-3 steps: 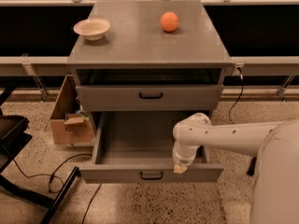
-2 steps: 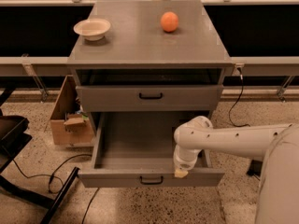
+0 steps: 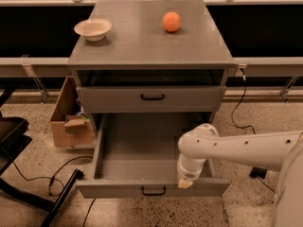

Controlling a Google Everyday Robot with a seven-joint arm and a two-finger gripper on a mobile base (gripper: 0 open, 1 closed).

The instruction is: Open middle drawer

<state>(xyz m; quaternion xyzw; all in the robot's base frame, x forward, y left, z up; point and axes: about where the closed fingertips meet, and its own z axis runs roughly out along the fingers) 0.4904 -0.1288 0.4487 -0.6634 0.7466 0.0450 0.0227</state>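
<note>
The middle drawer [image 3: 142, 167] is a wide grey drawer pulled far out of the grey cabinet [image 3: 151, 41]. Its plain grey inside shows and holds nothing. Its flat front [image 3: 113, 189] carries a small black bar handle [image 3: 154, 191] at the centre. My gripper [image 3: 185, 182] hangs from the white arm [image 3: 236, 148] that comes in from the right. It sits at the top edge of the drawer front, just right of the handle. Above the open drawer, another grey drawer [image 3: 151, 98] with a black handle is shut.
A cream bowl [image 3: 93, 29] and an orange [image 3: 171, 21] sit on the cabinet top. A cardboard box [image 3: 71, 122] stands on the floor left of the cabinet. A black chair base [image 3: 28, 174] and cables lie at the left. A cable [image 3: 241, 103] hangs at the right.
The middle drawer has slid further out toward the camera. My gripper has moved with its front edge, toward the camera.
</note>
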